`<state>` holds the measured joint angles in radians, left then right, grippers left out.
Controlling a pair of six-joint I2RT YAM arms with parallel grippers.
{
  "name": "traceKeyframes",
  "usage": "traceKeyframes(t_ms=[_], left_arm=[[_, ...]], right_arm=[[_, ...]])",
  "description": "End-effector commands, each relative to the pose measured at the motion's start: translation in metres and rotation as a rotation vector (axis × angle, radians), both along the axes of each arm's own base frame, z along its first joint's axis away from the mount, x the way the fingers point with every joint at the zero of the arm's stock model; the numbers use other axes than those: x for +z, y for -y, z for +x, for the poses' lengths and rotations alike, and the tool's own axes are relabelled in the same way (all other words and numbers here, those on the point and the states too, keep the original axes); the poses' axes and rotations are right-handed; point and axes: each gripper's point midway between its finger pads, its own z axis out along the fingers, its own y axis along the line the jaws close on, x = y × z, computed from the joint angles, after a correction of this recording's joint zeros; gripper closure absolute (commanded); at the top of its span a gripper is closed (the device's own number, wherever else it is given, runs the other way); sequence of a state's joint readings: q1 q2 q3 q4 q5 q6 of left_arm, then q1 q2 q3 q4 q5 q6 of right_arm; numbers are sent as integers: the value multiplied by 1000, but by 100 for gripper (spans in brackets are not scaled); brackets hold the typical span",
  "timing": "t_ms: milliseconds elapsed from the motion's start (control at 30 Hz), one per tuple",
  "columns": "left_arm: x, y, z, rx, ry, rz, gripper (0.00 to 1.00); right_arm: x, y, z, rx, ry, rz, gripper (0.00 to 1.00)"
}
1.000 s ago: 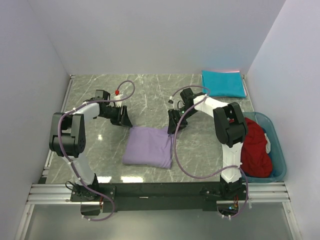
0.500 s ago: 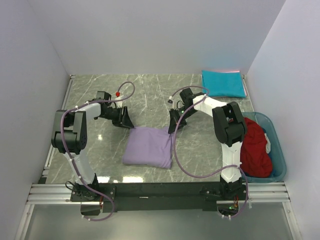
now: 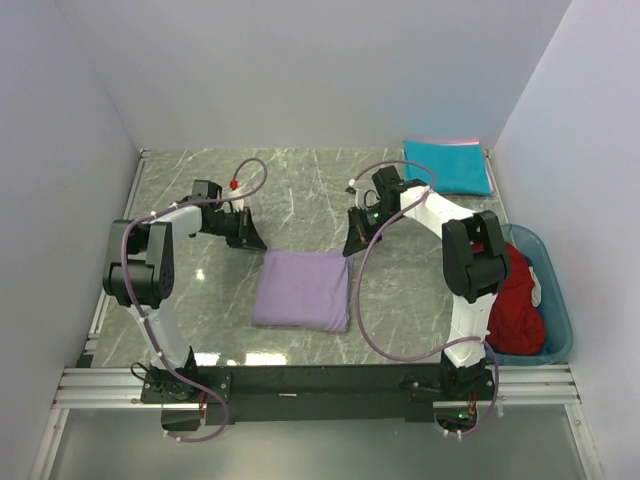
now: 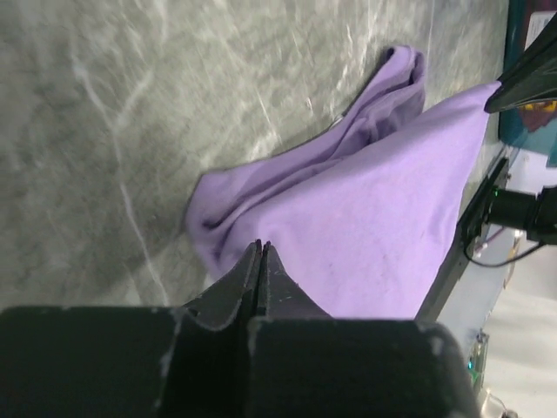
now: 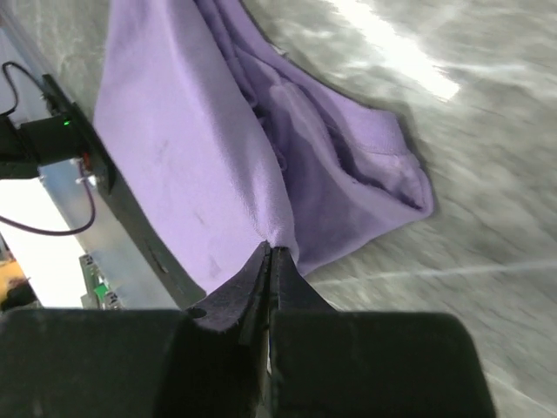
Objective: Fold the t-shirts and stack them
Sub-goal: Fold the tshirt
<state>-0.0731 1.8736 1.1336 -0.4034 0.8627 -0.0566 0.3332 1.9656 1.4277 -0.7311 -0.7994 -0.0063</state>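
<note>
A folded lavender t-shirt (image 3: 303, 292) lies on the marble table in front of both arms. My left gripper (image 3: 255, 243) is shut on its far left corner, and in the left wrist view the tips (image 4: 261, 246) meet over the lavender cloth (image 4: 383, 218). My right gripper (image 3: 351, 247) is shut on the far right corner, where the fabric (image 5: 174, 148) bunches into the closed tips (image 5: 271, 250). The far edge runs taut between the two grippers. A folded teal t-shirt (image 3: 447, 167) lies flat at the back right. A dark red t-shirt (image 3: 515, 295) is heaped in the bin.
The translucent teal bin (image 3: 558, 290) stands against the right wall beside the right arm. White walls close in the table on the left, back and right. A metal rail (image 3: 320, 380) with the arm bases runs along the near edge. Purple cables loop from both arms.
Both grippers have gone from open to shut on the lavender shirt's far corners. The right gripper has risen slightly, and the shirt's far edge now lies straighter.
</note>
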Motion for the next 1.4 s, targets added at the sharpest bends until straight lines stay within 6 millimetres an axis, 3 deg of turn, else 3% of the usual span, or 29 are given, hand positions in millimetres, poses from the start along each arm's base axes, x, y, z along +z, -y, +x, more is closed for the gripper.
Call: traceKeyframes(t_ms=[0,133,300,333,367,433,533,667,900,1000,1033,1067,1267,1367], left_arm=[[35,-5,29,45,147,-1,99],[38,-9,42,73,184,7,99],[32,-4,49,64,156,-28,99],[33,-3,51,64,158,-26,93],[33,2,51,55,160,-28,74],[34,7,50,46,167,-21,61],[27,16,46,45,145,7,55],[6,24,40,51,86,77,54],[-11,37,25,25,38,129,62],[-12,37,28,33,29,134,79],[-11,35,30,41,40,141,94],[-1,33,34,52,71,133,99],[35,13,42,99,194,86,99],[39,10,48,105,225,83,99]], right_arm=[[3,23,13,-42,72,-32,100],[-10,32,29,-80,69,-38,100],[-16,27,38,-83,55,-17,100],[-17,26,38,-81,52,-17,100],[-18,27,38,-81,54,-20,100],[-20,28,38,-81,56,-24,100],[-22,28,35,-81,47,-27,100],[-22,28,35,-84,50,-27,100],[-22,29,37,-86,56,-33,100],[-22,29,36,-86,53,-30,100],[-20,29,36,-85,55,-28,100],[-19,30,34,-82,55,-31,100],[-12,50,29,-107,72,-31,100],[-16,63,37,-145,72,-31,100]])
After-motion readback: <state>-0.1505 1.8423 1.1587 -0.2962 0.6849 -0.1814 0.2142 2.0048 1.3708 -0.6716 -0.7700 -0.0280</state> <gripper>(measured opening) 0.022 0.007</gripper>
